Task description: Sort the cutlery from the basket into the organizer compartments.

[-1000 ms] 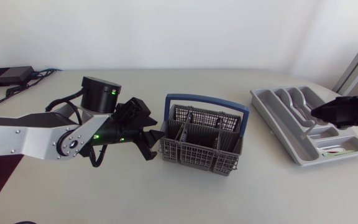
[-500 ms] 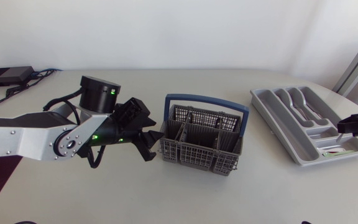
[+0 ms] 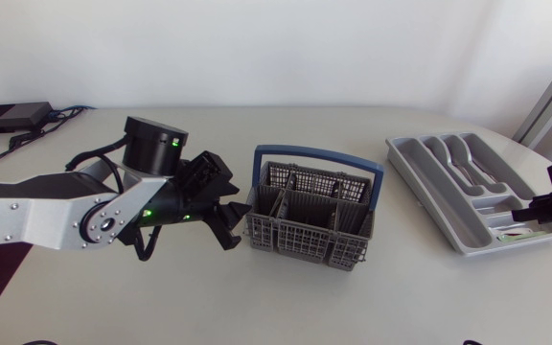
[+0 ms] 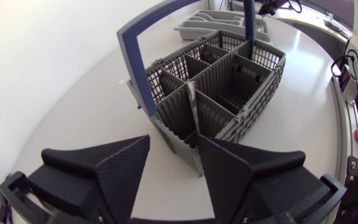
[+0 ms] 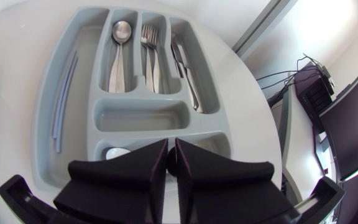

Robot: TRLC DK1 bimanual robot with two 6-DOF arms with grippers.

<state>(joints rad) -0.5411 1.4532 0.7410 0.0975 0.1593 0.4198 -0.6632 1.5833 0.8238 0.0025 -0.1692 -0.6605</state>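
Two arms, one desk (image 3: 401, 297). At mid-desk: grey mesh basket (image 3: 305, 240), blue handle (image 3: 319, 153) arched upright over it. Just beside the basket's left end: left gripper (image 3: 238, 220). Gapes wide, holds nothing. From the left wrist, basket's near corner just ahead of the gap between the two fingers (image 4: 117, 168); contact not clear. Toward the desk's right end, well apart from the basket: grey organizer (image 3: 427, 196), lying at a slant. Over the organizer's near end: right gripper (image 5: 171, 149). Pinched to a narrow slit, something small, dark and rounded seen between the fingers. Ahead of it, in three side-by-side compartments: spoon (image 5: 120, 43), forks (image 5: 149, 50), knives (image 5: 185, 62). In the long side compartment: thin pale-blue strip (image 5: 64, 93). In the compartment under the right gripper: white item (image 5: 117, 152), partly hidden.
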